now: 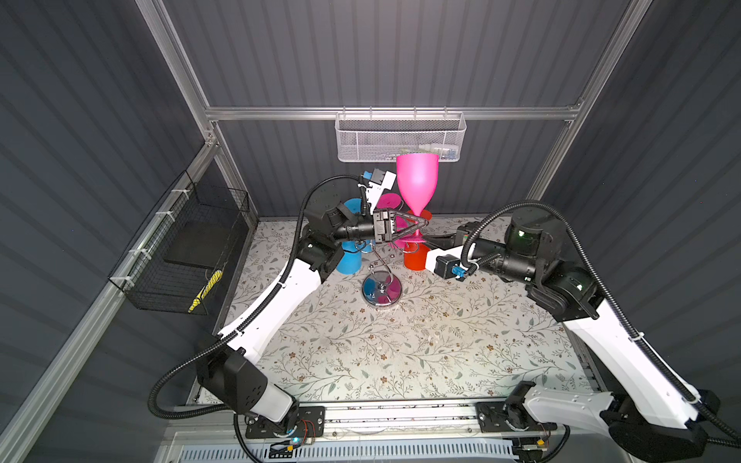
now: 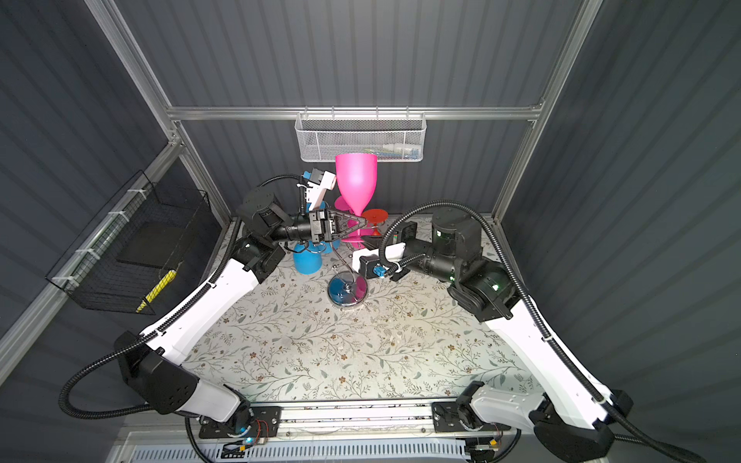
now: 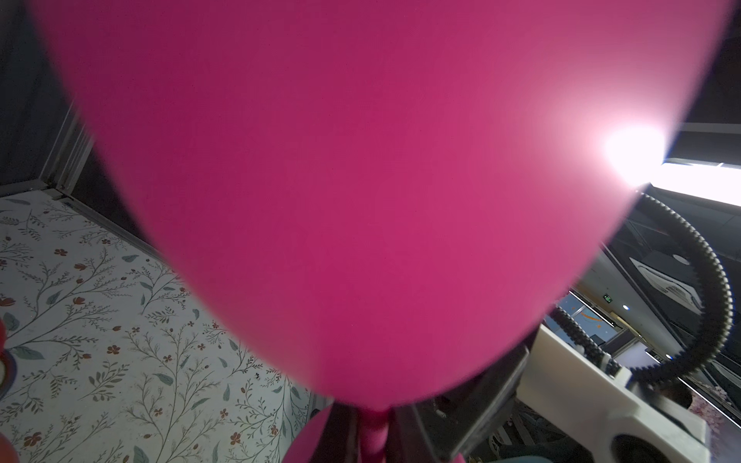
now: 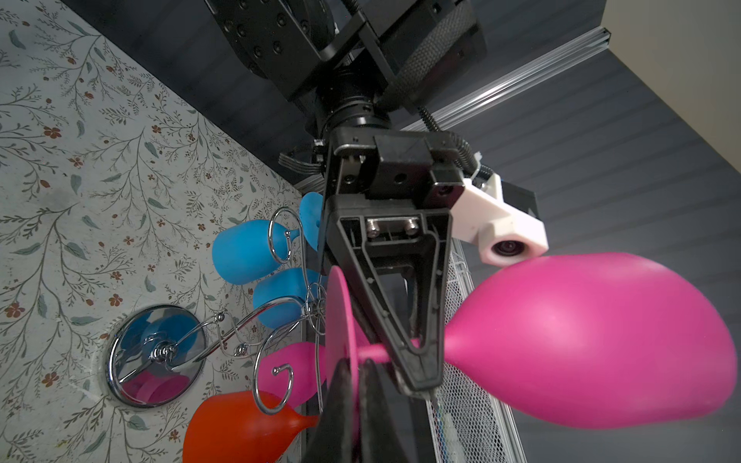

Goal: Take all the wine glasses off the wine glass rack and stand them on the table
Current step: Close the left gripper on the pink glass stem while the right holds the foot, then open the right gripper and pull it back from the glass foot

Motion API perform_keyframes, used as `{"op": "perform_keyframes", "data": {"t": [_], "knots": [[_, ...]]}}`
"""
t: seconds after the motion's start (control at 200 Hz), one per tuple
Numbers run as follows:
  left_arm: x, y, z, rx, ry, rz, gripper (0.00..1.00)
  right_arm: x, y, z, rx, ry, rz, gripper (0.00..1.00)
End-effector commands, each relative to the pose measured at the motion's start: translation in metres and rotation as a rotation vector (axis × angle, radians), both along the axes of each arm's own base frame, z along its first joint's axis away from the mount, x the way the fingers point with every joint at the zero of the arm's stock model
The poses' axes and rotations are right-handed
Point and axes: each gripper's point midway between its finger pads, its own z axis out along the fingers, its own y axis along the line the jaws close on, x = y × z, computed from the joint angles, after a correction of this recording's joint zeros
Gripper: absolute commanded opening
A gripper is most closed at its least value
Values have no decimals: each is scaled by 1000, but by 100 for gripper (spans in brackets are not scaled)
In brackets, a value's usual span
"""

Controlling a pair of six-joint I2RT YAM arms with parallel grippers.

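Gripping the pink wine glass (image 1: pixel 417 182) by its stem, the left fingers (image 4: pixel 417 352) hold it upright above the wine glass rack (image 1: pixel 381 294). Right fingers (image 4: pixel 353 401) look pinched shut right by its foot, can't tell if they're holding it.

The pink wine glass (image 3: pixel 361 192) fills the left wrist view — blurred, rim cut off. The right gripper (image 4: pixel 353 401) shows only in part, edge-cropped, with its white camera mount.

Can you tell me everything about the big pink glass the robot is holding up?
The pink glass looks like matte plastic, with a tall tulip bowl, thin stem and flat round foot. It stands upright, mouth up, lifted above the rack, where other glasses hang upside down. The left gripper has its jaws closed on the stem just under the bowl. The right gripper is shut at the foot; how it grips there is hidden.
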Motion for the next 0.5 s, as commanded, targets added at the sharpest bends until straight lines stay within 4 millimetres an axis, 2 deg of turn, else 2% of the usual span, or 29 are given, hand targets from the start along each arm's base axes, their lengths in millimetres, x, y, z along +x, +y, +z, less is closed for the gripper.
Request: {"op": "perform_keyframes", "data": {"t": [0.0,0.14,0.16,0.205,0.345,0.42,0.495], "knots": [[-6,4,8,-15,-31,17,0,-4,0,-1,-4,-20,-1,27],[-2,6,7,-1,-53,63,0,-1,0,0,49,-23,-22,72],[-1,6,8,3,-57,70,0,-9,-7,8,74,-33,-22,77],[0,8,8,13,-80,91,0,-11,-9,18,127,-48,-25,87],[8,21,7,112,-215,248,0,-18,-15,30,250,-31,-30,95],[17,37,6,196,-328,381,0,-17,-20,39,332,-16,-47,96],[26,56,5,279,-450,517,0,-15,-28,58,456,16,-80,96]]}}
